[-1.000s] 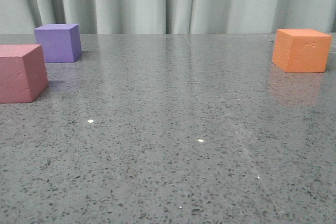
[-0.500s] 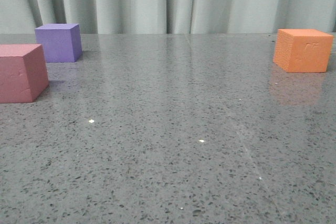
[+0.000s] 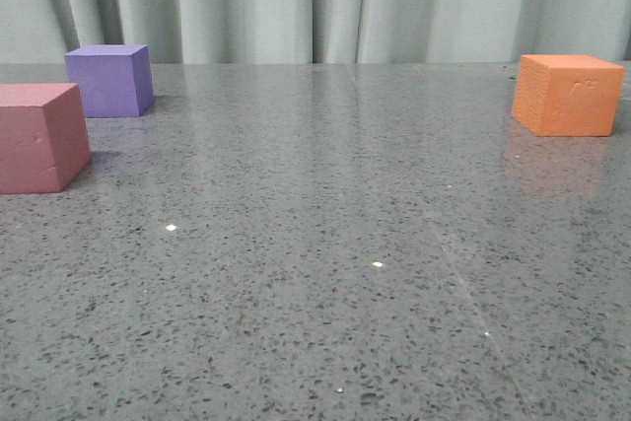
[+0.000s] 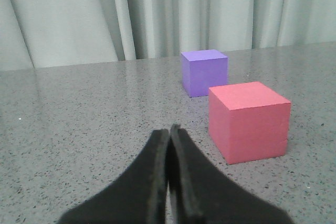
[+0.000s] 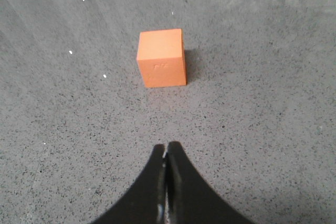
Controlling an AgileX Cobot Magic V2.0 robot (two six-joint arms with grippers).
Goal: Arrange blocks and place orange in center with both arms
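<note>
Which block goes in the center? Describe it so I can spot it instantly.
On the grey speckled stone tabletop, look to the far right, near the curtain. The orange foam cube sits there alone, well away from the purple foam cube and pinkish-red foam cube at left.

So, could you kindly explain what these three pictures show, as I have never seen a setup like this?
It is a two-armed robot at a glossy grey speckled stone table. The front picture looks forward over the table: a pinkish-red foam cube and a purple foam cube sit at the left, an orange foam cube far right. The other two come from cameras on the wrists. The black left pincer faces the pink and purple cubes; the black right pincer faces the orange one. Both pincers are shut and hold nothing.
</note>
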